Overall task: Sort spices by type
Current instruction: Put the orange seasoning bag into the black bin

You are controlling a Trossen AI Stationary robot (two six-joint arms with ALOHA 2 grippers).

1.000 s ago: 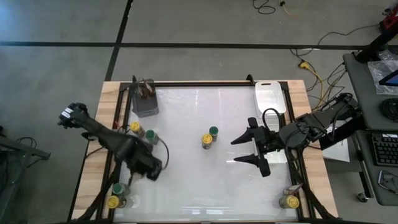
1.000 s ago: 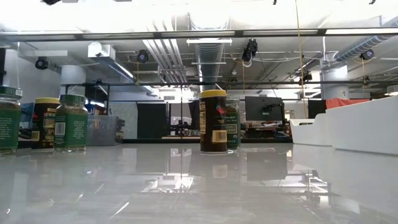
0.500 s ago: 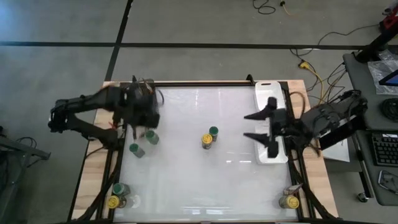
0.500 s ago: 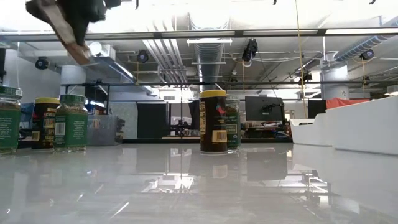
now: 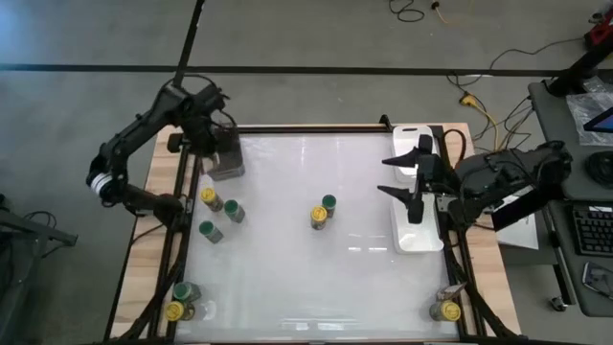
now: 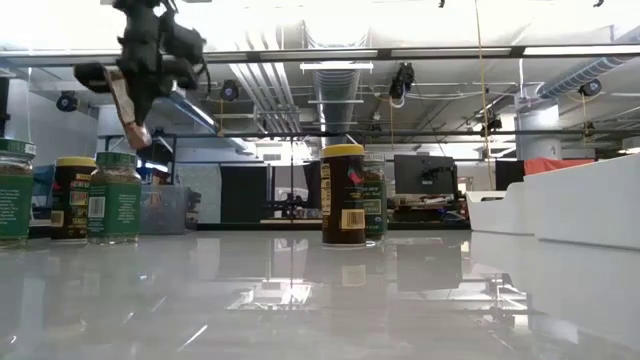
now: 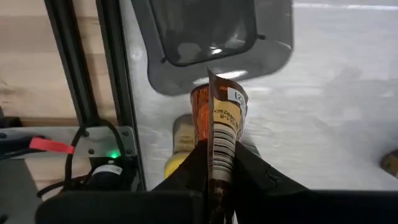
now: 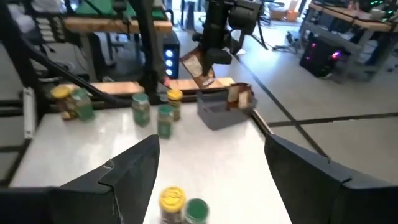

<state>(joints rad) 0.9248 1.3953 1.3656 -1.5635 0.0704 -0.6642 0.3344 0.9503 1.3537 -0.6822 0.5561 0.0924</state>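
My left gripper (image 5: pixel 212 140) hovers at the table's far-left corner, above the grey square cup (image 5: pixel 226 159), shut on a brown packet (image 7: pixel 221 121). The low view shows that packet (image 6: pixel 129 106) slanting down below the fingers. My right gripper (image 5: pixel 391 175) is open over the white tray (image 5: pixel 415 144) at the right edge and holds nothing. Spice jars stand upright on the table: a yellow-lidded (image 5: pixel 318 217) and a green-lidded one (image 5: pixel 329 202) at centre, and a yellow one (image 5: pixel 208 197) with two green ones (image 5: pixel 233 212) (image 5: pixel 206 230) on the left. My left gripper pinches the brown packet between its two fingers (image 7: pixel 186 171) at the packet's upper end (image 7: pixel 217 163). The fingers point down from above. The packet is lifted clear, and its barcoded free end (image 7: pixel 225 109) points at the grey cup (image 7: pixel 211 43) below.
More jars stand at the near-left corner (image 5: pixel 180 293) and the near-right corner (image 5: pixel 443 310). Brown packets (image 8: pixel 239 94) poke out of the grey cup. A dark frame rail (image 5: pixel 187 182) runs along the left side. Open white tabletop lies between the centre jars and the tray.
My left gripper has swung from the near-left part of the table toward the far edge and risen, ending above the grey cup with the brown packet. The green jar it covered now shows. My right gripper has drawn back toward the right edge, over the white tray, still open.
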